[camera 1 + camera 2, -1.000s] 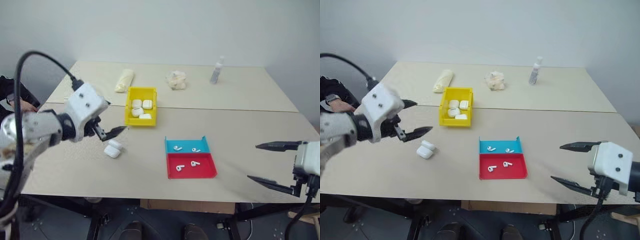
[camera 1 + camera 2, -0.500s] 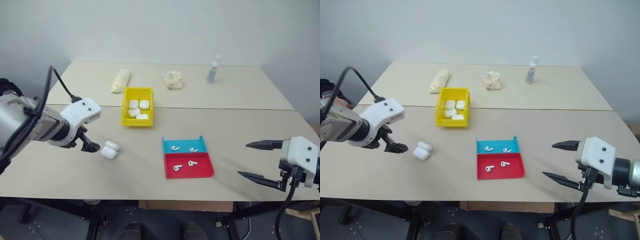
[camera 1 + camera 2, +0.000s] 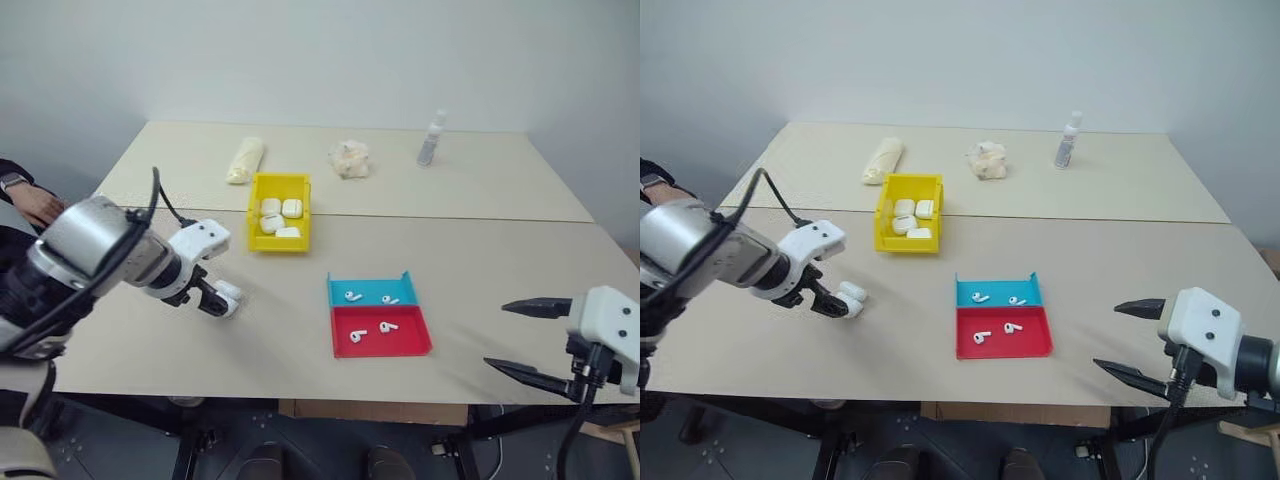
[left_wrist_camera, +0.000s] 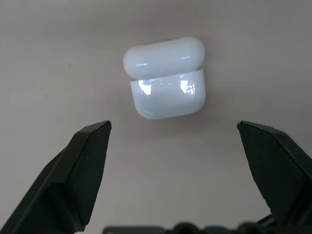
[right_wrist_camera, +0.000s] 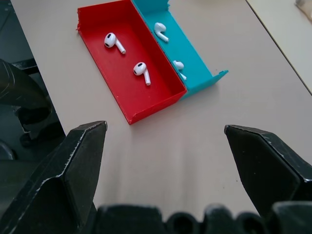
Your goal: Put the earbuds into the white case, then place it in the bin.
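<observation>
White earbuds [image 5: 142, 68]: two red tray [image 5: 97, 53], two blue tray [image 5: 200, 73].

Place: this is looking like a test room or a lab, not a home
Walls: plain pale walls [image 3: 320, 50] are standing behind with nothing hanging on them
Tables: two plain beige tables [image 3: 480, 190] are sitting pushed together; black metal legs [image 3: 190, 450] are showing under them
Things laid out: a yellow bin [image 3: 279, 209], a blue tray [image 3: 372, 292] and a red tray [image 3: 381, 331] are sitting tidy; a small clear bottle [image 3: 431, 139] and a paper wad [image 3: 350, 158] are resting at the far side
Person: someone's hand [image 3: 35, 203] is resting by the table edge, sitting close and watching
</observation>
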